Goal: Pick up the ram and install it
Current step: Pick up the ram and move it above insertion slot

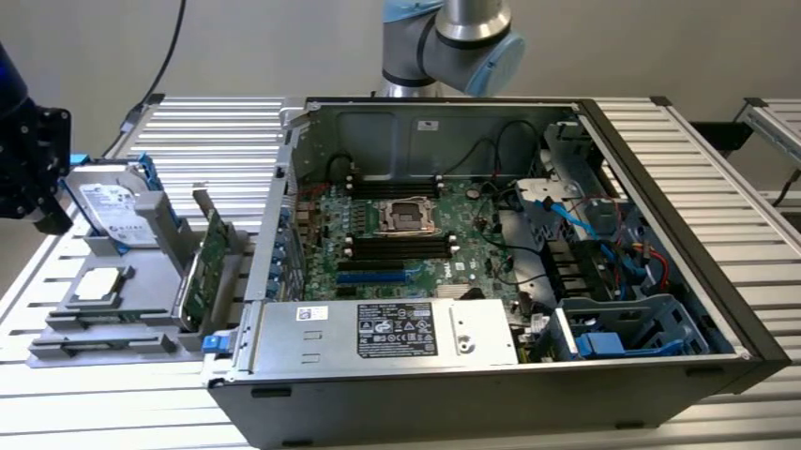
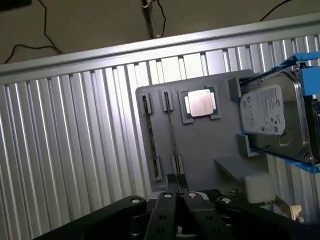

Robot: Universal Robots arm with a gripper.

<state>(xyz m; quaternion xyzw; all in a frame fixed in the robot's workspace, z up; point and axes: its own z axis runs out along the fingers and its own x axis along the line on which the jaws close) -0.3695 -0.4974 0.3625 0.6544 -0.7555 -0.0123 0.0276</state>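
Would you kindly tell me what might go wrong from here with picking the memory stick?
The black fingers are shut while aimed at the thin green memory stick standing on edge; lowered like this, they would likely strike it rather than straddle it. What looks like a second thin stick stands close alongside in the grey holder, so an offset approach might catch the wrong one.

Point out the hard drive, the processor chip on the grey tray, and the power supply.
hard drive (image 2: pixel 270 115): wrist view, on its silver label face.
processor chip (image 2: pixel 201 103): wrist view, middle of its metal lid.
power supply (image 1: pixel 394 328): exterior view, on its black label.
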